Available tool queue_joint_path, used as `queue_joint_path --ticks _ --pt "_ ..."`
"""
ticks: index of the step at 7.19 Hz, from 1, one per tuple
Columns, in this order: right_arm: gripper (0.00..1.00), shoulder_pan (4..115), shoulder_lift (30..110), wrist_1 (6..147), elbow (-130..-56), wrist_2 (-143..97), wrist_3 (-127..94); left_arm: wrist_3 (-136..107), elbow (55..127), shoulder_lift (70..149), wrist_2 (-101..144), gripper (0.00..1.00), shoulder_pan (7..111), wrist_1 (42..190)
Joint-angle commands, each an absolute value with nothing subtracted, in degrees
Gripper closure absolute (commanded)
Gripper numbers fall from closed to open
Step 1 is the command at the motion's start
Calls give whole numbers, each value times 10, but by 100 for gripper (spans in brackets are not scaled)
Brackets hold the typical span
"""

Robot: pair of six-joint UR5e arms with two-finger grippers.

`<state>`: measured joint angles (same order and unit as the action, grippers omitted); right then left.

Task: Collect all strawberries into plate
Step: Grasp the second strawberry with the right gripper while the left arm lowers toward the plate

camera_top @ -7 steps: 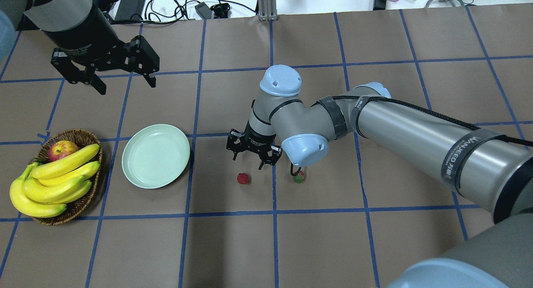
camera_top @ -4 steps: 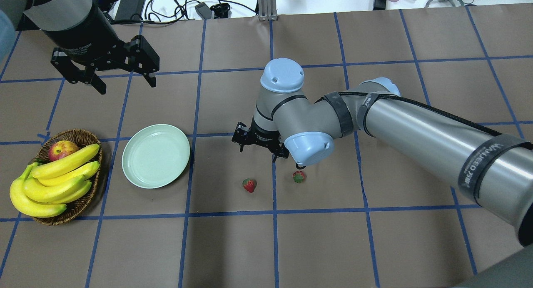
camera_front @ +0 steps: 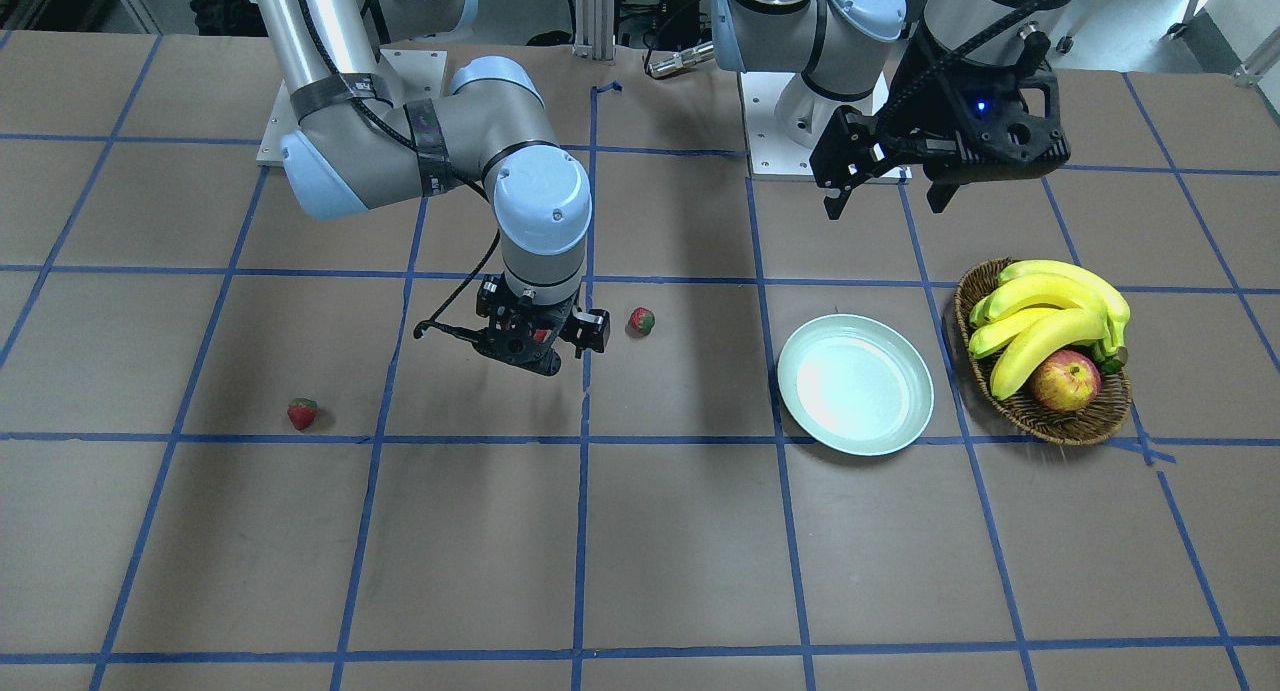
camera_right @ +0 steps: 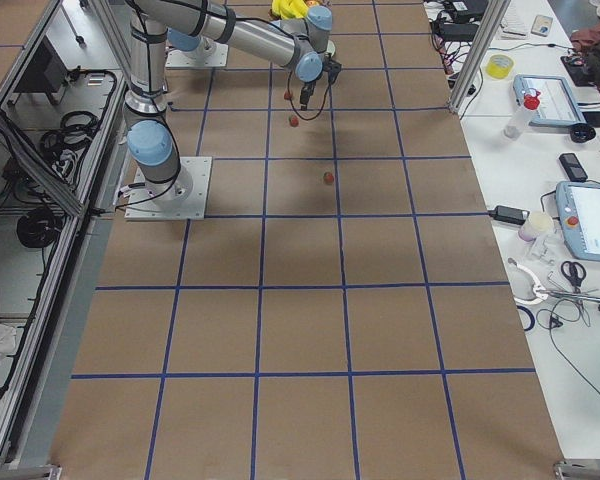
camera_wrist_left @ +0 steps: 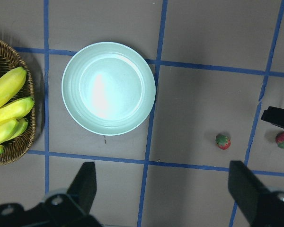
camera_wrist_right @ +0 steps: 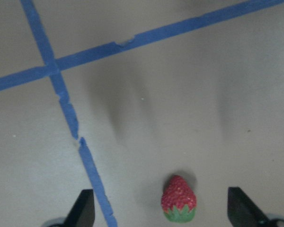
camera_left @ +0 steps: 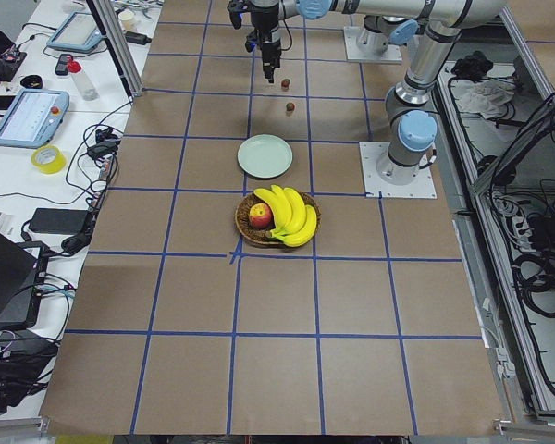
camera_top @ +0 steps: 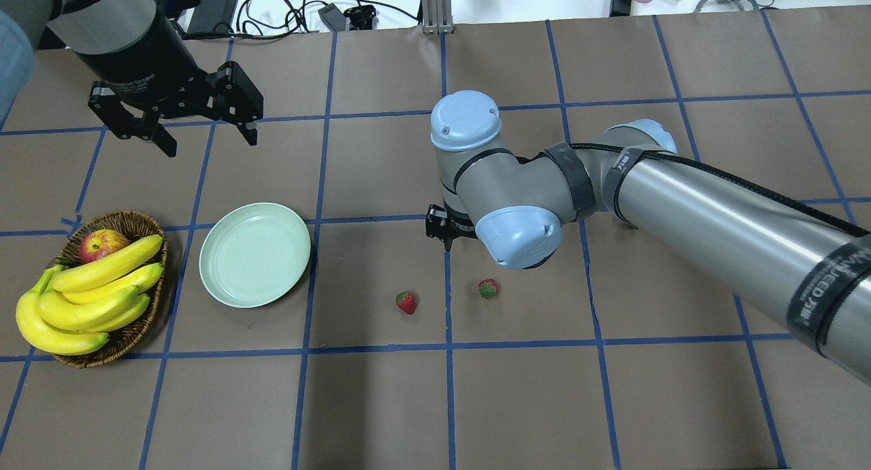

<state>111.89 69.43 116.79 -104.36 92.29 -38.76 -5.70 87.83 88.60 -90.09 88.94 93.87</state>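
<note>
The pale green plate lies bare left of centre; it also shows in the front view. Two strawberries lie on the paper, one left of a blue tape line and one right of it. A third strawberry lies far off on my right, hidden under my right arm in the overhead view. My right gripper is open and hovers low; its wrist view shows a strawberry between the fingers, untouched. My left gripper is open and empty, held high behind the plate.
A wicker basket with bananas and an apple stands left of the plate. My right arm spans the right half of the table. Cables and chargers lie beyond the far edge.
My right gripper has moved right, from beside the left strawberry to over the tape line. The left strawberry shifted slightly toward me and now lies still. My left arm barely moved.
</note>
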Motion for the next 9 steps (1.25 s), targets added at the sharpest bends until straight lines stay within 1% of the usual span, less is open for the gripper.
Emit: queue_joint_path --ticks 1,2,3,5,7,8,9 --pt "0 1118 695 1160 -1076 940 -393 -55 897 886 -902 0 889 935" --pt "0 1118 695 1164 -1094 960 -395 -56 899 882 -902 0 889 926" --pt "4 1118 694 1165 -1099 960 -395 -57 897 882 -902 0 889 925" --pt "6 1119 692 1166 -1101 950 -402 -57 898 882 -904 0 889 925" --pt "17 1119 689 1172 -1100 912 -403 -56 902 880 -902 0 889 924" --pt "38 1118 689 1174 -1100 909 -403 -58 903 880 -901 0 889 925" --pt "62 1118 689 1175 -1100 908 -405 -57 901 880 -902 0 889 925"
